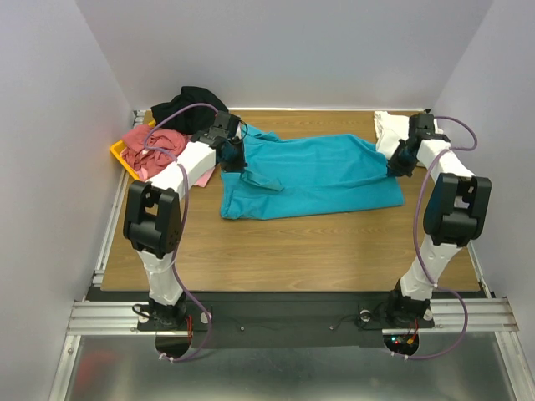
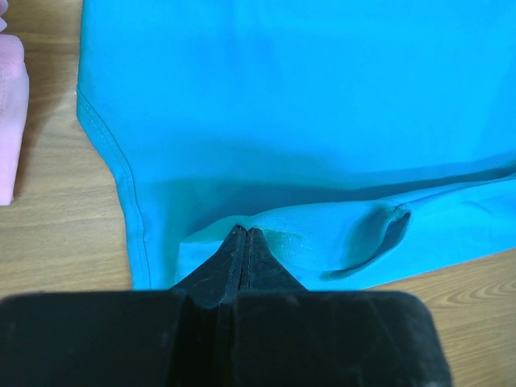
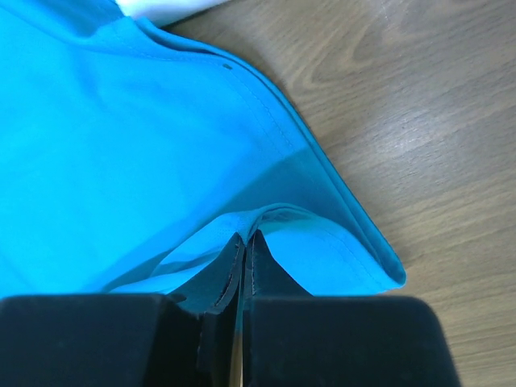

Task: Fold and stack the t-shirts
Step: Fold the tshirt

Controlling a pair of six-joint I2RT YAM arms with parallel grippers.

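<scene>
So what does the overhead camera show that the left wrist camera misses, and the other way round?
Only the overhead view shows the right pincer at the other end of the teal shirt, the black shirt, the red shirt in the yellow tray, and the white shirt in the far right corner. Only the left wrist view shows, up close, the left pincer shut on a raised fold of cloth, plus the stitched hem. Both show the teal shirt, the left pincer and the wooden table.
</scene>
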